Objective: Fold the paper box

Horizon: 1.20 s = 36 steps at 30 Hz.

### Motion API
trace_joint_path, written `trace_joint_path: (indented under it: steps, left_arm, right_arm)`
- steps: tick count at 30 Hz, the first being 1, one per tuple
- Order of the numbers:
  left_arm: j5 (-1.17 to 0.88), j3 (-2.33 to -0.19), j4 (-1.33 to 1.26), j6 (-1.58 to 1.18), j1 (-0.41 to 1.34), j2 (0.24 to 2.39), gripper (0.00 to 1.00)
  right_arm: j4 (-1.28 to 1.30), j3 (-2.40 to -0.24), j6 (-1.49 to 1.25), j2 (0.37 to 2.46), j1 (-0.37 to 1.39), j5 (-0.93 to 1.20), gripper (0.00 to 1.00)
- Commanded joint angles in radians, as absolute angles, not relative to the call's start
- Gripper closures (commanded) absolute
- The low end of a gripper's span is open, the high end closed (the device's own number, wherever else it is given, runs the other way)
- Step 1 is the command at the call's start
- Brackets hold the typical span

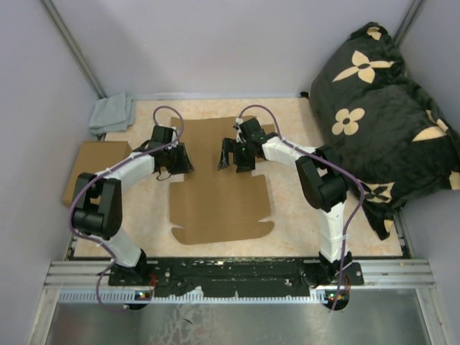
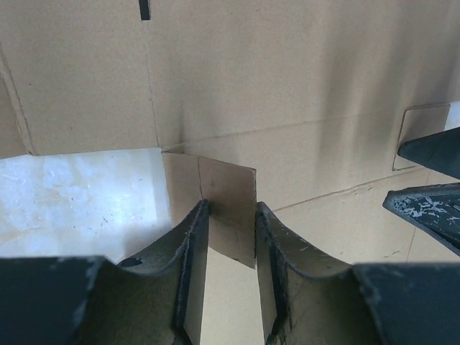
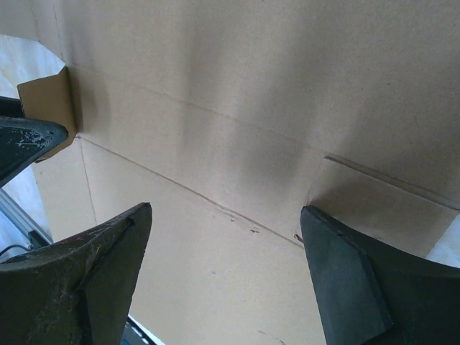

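Observation:
The paper box lies as a flat brown die-cut sheet in the middle of the table, crease lines showing. My left gripper is at the sheet's left edge. Its jaws are a little apart, and a small raised flap stands upright between the fingertips. My right gripper hovers over the sheet's far middle part, open wide, with nothing between its fingers. In the right wrist view the raised flap shows at the left edge.
A plain brown cardboard box lies at the table's left edge. A grey cloth is at the back left. A large black pillow with tan flowers fills the right side. A metal rail runs along the near edge.

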State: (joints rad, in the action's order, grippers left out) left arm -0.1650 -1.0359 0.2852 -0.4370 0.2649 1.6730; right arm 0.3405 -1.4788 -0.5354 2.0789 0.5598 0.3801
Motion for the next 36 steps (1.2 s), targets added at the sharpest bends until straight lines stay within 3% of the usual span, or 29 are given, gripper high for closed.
trace_joint_path:
  steps: [1, 8, 16, 23, 26, 31, 36]
  left_arm:
    - [-0.197, -1.070, 0.267, -0.454, 0.285, 1.661, 0.63]
    - [-0.205, -1.086, 0.278, -0.460, 0.294, 1.644, 0.62]
    - [-0.168, -1.094, 0.289, -0.443, 0.296, 1.612, 0.51]
    - [-0.148, -1.060, 0.260, -0.461, 0.296, 1.649, 0.61]
    - [-0.128, -1.044, 0.242, -0.461, 0.296, 1.599, 0.62]
    - [0.156, -1.055, 0.345, -0.474, 0.288, 1.502, 0.64]
    - [0.246, -1.011, 0.387, -0.537, 0.182, 1.474, 0.77]
  right_arm:
    - [0.350, -1.448, -0.528, 2.069, 0.565, 0.364, 0.14]
    - [0.355, -1.444, -0.524, 2.071, 0.565, 0.358, 0.14]
    - [0.356, -1.446, -0.526, 2.075, 0.565, 0.357, 0.14]
    - [0.367, -1.444, -0.518, 2.070, 0.565, 0.349, 0.14]
    - [0.374, -1.443, -0.515, 2.067, 0.565, 0.341, 0.14]
    - [0.368, -1.443, -0.517, 2.069, 0.565, 0.344, 0.14]
    - [0.365, -1.443, -0.519, 2.074, 0.565, 0.348, 0.14]
